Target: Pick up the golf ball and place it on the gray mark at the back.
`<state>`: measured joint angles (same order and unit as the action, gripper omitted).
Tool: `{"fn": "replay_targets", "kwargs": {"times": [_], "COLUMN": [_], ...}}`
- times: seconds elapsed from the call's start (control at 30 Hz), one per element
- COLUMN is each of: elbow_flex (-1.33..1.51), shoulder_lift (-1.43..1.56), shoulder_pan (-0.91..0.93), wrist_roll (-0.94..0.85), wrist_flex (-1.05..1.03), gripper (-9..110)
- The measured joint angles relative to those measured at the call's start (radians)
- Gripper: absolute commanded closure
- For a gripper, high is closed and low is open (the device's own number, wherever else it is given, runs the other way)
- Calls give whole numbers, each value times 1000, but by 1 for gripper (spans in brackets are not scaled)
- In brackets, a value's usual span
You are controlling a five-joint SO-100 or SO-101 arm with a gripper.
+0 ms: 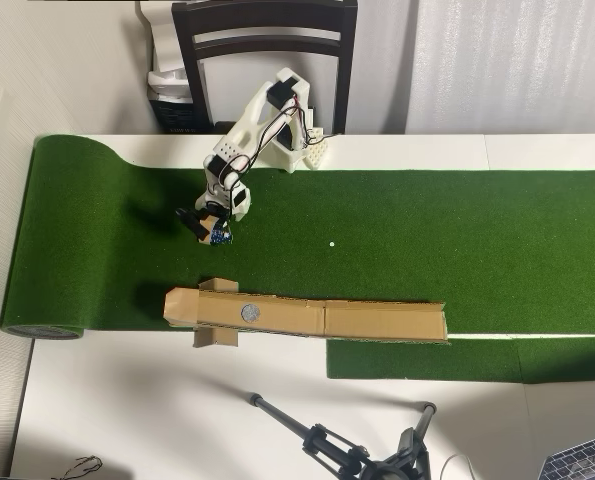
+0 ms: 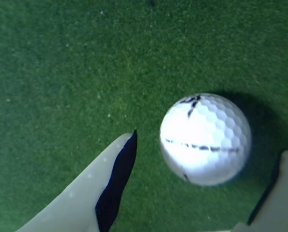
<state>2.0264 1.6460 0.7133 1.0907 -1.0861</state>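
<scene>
i am at the grasping step: my gripper (image 2: pixel 206 181) is wide around the golf ball (image 2: pixel 205 139), not touching. next i must close, then lift toward the gray mark (image 1: pixel 249 312).

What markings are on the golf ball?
White dimpled golf ball with a thin dark line and small dark marks; clearest in the wrist view.

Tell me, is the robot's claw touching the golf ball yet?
Apart. The wrist view shows green turf between the golf ball and each finger of the open gripper.
</scene>
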Motion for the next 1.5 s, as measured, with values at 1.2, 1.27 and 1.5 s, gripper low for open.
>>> {"fn": "replay_targets", "kwargs": {"times": [1.2, 1.27, 1.5], "elbow_flex": [0, 0, -186], "shoulder_lift": [-64, -64, -66], "shoulder_pan": [0, 0, -61], "wrist_roll": [0, 0, 0], "wrist_flex": [34, 34, 0], "gripper": [77, 77, 77]}}
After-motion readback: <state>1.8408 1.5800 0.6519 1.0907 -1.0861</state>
